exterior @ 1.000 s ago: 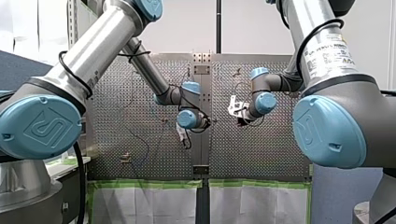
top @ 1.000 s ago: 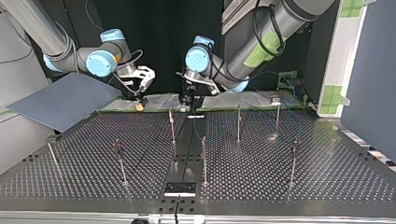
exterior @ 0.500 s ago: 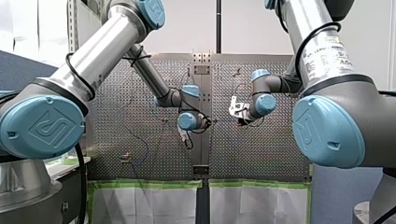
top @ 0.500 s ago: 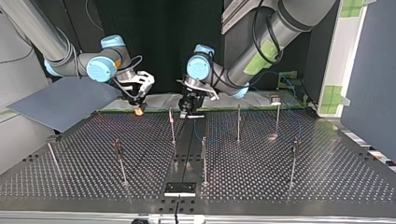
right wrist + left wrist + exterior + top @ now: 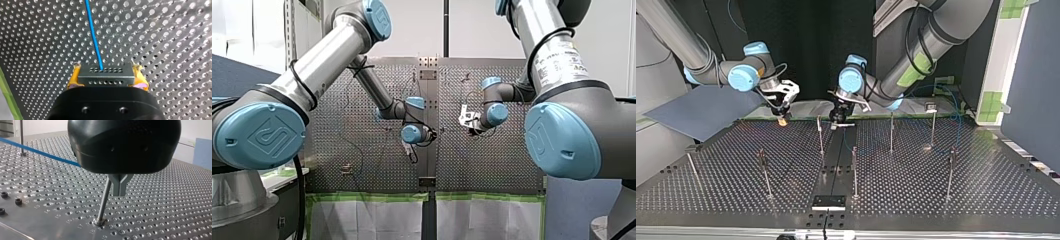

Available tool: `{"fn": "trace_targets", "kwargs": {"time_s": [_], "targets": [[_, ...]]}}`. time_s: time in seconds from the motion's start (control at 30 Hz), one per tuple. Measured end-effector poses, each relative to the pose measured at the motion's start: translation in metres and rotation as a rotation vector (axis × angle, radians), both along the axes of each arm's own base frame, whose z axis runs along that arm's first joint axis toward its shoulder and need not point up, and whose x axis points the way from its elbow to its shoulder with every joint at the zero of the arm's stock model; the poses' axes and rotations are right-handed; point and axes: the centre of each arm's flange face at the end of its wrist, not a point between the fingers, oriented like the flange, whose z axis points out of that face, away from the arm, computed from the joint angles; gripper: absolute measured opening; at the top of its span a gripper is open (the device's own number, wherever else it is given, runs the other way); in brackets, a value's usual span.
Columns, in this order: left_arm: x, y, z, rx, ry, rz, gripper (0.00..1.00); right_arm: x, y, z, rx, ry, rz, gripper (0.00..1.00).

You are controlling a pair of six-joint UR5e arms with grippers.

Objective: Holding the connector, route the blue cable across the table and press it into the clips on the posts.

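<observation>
Perforated metal covered the table (image 5: 916, 192), and thin posts (image 5: 891, 132) stood well apart across it. The connector (image 5: 105, 73), a small metal block with two rows of holes in its face, sat clenched between the yellow pads (image 5: 72, 80) of my right tool (image 5: 106, 76). The blue cable (image 5: 93, 32) left the middle of that face and ran straight out over the holes ahead of the tool. In the top view this right tool (image 5: 782, 117) hung low at the table's far edge, left of the middle, with its yellow tip just above the surface.

My left tool (image 5: 120, 192) hung over the table's middle strip, near the same far edge, well apart from the right one. Its metal fingers (image 5: 116, 186) were pressed together at the tips, with nothing seen between them. One post (image 5: 103, 202) stood just beside them. The cable crossed above the surface from one side and vanished behind the tool's black housing; whether the tool touched it could not be told. In the top view a thin blue line dropped from under this tool toward the posts near the middle, and a blue loop showed past the posts at the right.

Off the table's far left corner in that view, a grey-blue sheet (image 5: 701, 107) lay tilted.
</observation>
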Motion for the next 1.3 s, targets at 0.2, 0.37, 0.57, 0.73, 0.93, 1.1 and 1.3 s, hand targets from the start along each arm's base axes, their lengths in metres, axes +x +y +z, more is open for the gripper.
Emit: {"fn": "trace_targets", "kwargs": {"time_s": [0.2, 0.37, 0.57, 0.73, 0.93, 1.1, 1.3], "targets": [[0.019, 0.006, 0.013, -0.017, -0.01, 0.001, 0.0, -0.001, -0.01, 0.006, -0.018, -0.008, -0.008, 0.0], [0.033, 0.008, 0.026, -0.022, -0.023, 0.011, 0.05, -0.004, -0.021, 0.011, -0.035, -0.017, -0.016, 0.0], [0.044, 0.01, 0.038, -0.005, -0.03, 0.026, 0.52, -0.008, -0.031, 0.017, -0.052, -0.027, -0.023, 0.0], [0.044, 0.015, 0.037, 0.048, -0.012, 0.061, 0.97, -0.014, -0.037, 0.019, -0.057, -0.03, -0.025, 0.0], [0.037, 0.018, 0.033, 0.129, 0.019, 0.103, 1.0, -0.019, -0.04, 0.019, -0.055, -0.032, -0.028, 0.0], [0.03, 0.019, 0.03, 0.2, 0.044, 0.132, 1.0, -0.025, -0.042, 0.019, -0.045, -0.029, -0.036, 0.0], [0.012, 0.015, 0.039, 0.286, 0.065, 0.154, 1.0, -0.032, -0.042, 0.021, -0.023, -0.018, -0.045, 0.0]]}}
